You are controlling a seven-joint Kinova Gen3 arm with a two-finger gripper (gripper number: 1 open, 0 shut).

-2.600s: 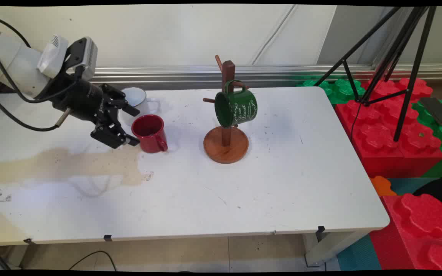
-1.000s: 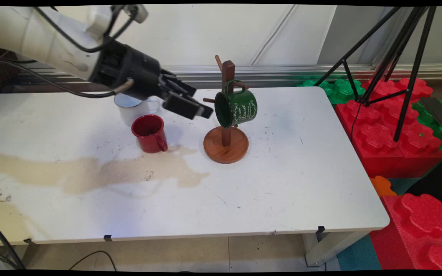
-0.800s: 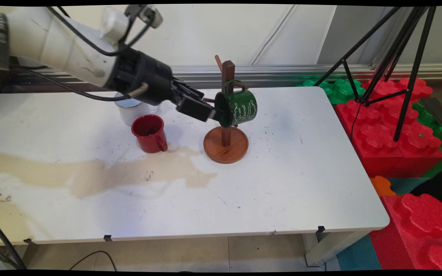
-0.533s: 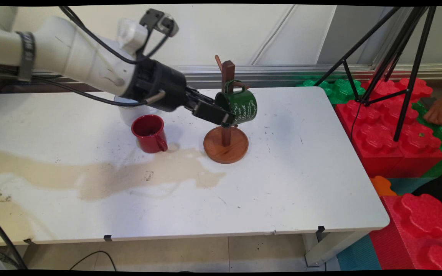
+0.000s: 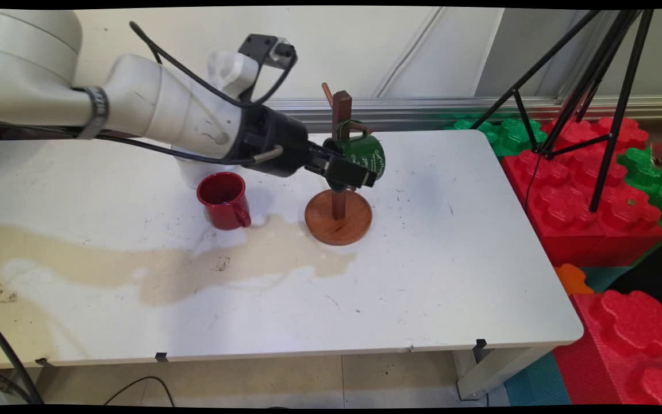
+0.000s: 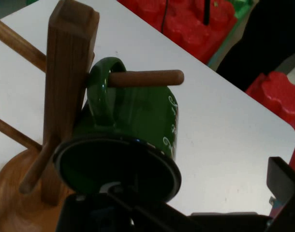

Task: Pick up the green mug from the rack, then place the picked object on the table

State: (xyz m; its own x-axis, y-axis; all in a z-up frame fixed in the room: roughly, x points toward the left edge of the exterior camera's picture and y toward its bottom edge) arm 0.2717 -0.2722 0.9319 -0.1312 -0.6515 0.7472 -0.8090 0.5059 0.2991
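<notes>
With its fingers [image 5: 365, 179] spread about the rim of the green mug [image 5: 365, 154], which hangs by its handle on a peg [image 6: 146, 78] of the wooden mug tree [image 5: 339, 115] on the bench [image 5: 451, 259], the gripper [image 5: 347, 169], seemingly with one finger inside the mouth, could tip the tree if it drags sideways.

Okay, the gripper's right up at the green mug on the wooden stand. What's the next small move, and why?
Probably shut the gripper on the green mug. Its fingers are spread, the mug's mouth faces the hand close up, and one finger lies along the mug's side. The mug hangs by its handle on a peg of the stand, so it needs a grip before lifting.
</notes>
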